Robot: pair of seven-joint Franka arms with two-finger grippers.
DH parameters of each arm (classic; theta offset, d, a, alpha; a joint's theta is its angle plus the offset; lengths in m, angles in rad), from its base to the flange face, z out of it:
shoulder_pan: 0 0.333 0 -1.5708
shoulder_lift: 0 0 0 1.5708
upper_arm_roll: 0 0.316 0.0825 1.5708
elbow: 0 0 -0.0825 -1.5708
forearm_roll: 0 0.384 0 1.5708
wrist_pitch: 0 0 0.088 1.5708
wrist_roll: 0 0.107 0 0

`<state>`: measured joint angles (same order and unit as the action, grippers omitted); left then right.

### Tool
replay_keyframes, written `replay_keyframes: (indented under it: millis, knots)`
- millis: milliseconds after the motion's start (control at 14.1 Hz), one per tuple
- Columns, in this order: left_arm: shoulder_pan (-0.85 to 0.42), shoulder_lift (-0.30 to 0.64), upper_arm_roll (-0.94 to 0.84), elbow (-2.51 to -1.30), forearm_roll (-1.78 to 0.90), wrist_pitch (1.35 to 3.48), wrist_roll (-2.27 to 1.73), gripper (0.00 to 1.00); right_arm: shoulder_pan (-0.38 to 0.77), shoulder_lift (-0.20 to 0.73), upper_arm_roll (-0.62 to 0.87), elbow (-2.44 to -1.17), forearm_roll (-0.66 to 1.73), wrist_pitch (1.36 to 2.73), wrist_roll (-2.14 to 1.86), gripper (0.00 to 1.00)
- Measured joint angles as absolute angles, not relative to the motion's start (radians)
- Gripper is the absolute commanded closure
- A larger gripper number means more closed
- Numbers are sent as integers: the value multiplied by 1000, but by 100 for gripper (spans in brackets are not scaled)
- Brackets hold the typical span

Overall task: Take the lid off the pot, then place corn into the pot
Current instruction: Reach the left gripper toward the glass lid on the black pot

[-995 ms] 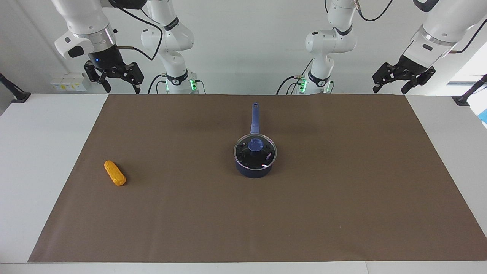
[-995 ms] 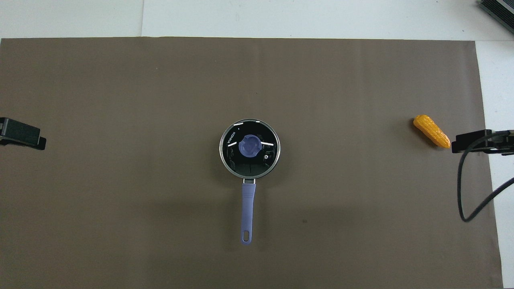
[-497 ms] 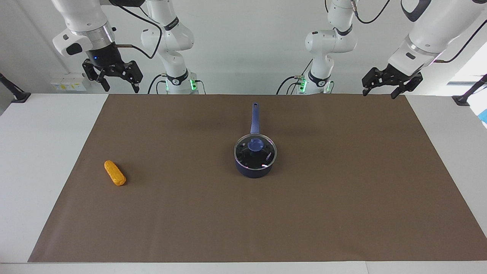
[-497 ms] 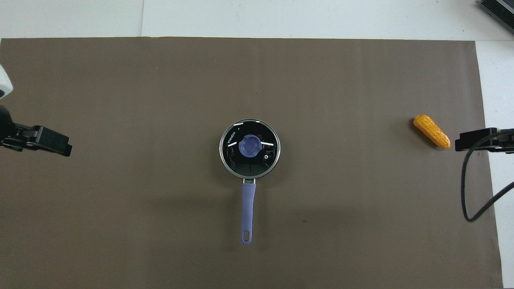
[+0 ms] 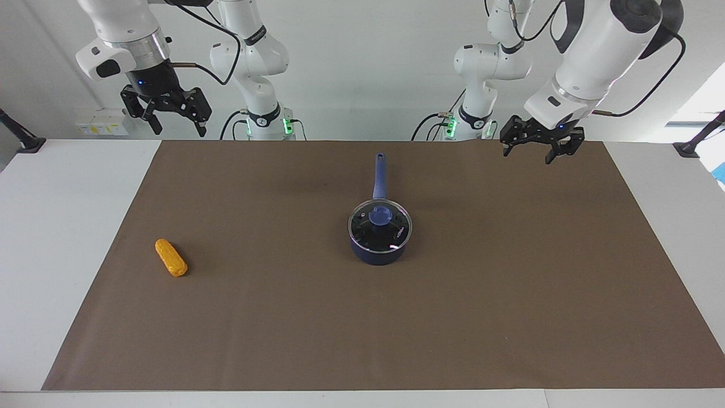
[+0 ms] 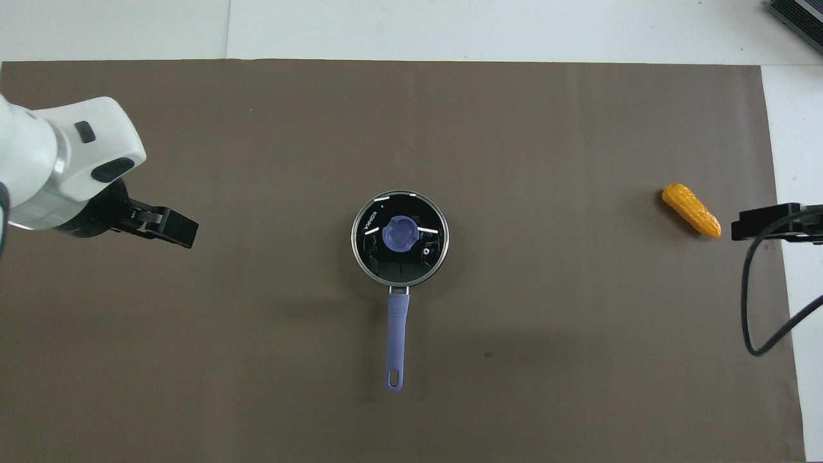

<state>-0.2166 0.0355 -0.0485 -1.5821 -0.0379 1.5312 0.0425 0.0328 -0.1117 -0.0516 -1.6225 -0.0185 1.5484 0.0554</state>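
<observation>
The dark blue pot (image 5: 378, 253) stands mid-mat, its long blue handle (image 5: 379, 177) pointing toward the robots. The glass lid (image 5: 393, 231) with its blue knob (image 5: 379, 215) sits on the pot; both show in the overhead view, the lid (image 6: 400, 257) covering the pot. The orange-yellow corn (image 5: 171, 258) lies on the mat toward the right arm's end, also seen in the overhead view (image 6: 691, 210). My left gripper (image 5: 527, 153) is open and empty, in the air over the mat toward the left arm's end, well apart from the pot. My right gripper (image 5: 177, 129) is open and empty, high over the mat's edge near its base.
A brown mat (image 5: 510, 311) covers most of the white table (image 5: 51, 238). A black cable (image 6: 749, 302) hangs from the right gripper over the mat's edge. A dark object (image 6: 797, 16) sits at the table's corner farthest from the robots.
My left arm has swung in over the mat toward the pot and come lower. My right gripper has risen slightly and barely shifted. Pot, lid and corn have not moved.
</observation>
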Motion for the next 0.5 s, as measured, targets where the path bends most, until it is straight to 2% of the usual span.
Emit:
replay_keyframes:
  millis: [497]
  knots:
    - [-405, 132, -50, -1598, -38, 1658, -74, 0, 31, -123, -52, -1653, -19, 1557, -19, 0]
